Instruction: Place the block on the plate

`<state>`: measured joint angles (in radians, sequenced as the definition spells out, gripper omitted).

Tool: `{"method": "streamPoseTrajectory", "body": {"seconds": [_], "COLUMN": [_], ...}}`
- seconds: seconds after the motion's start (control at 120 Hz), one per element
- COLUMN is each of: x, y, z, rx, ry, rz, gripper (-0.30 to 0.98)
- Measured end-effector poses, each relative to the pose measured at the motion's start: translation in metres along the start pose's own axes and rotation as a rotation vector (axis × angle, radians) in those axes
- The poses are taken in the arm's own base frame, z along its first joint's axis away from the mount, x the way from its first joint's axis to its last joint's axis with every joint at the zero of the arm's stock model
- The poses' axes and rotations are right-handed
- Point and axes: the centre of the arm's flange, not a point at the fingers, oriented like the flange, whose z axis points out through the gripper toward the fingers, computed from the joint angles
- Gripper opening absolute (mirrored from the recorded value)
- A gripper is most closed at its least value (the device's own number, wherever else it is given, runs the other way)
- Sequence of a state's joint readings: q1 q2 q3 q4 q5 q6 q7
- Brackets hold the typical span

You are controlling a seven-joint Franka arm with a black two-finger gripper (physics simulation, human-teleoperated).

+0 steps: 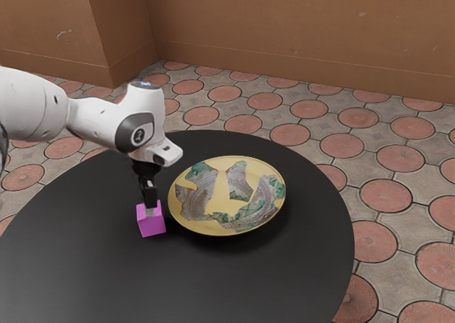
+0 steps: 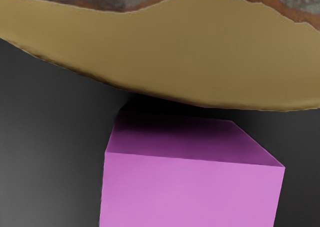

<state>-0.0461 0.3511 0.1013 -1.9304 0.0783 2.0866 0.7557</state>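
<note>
Your gripper (image 1: 150, 206) is down at the block (image 1: 151, 225), just outside the plate (image 1: 186, 224) toward eight o'clock in the exterior view. You can't tell whether it's grasping or released. You've got the reach done; secure lifting and placing remain.

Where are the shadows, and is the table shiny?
Wrist view: the pink block's face toward the plate is shaded deep purple, its nearer face bright; exterior view: darkness under the plate's near rim, and a soft grey sheen on the black table.
</note>
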Motion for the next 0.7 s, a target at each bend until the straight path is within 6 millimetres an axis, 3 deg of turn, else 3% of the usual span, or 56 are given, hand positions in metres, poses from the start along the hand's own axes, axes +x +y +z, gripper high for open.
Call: {"method": "streamPoseTrajectory", "body": {"seconds": [0.517,0.7], "x": [0.011,0.011], "y": [-0.002,-0.004], "z": [0.039,0.039], "rx": [-0.048,-0.044], "ry": [0.008,0.011], "rz": [0.067,0.078], "gripper": [0.68,0.49]}}
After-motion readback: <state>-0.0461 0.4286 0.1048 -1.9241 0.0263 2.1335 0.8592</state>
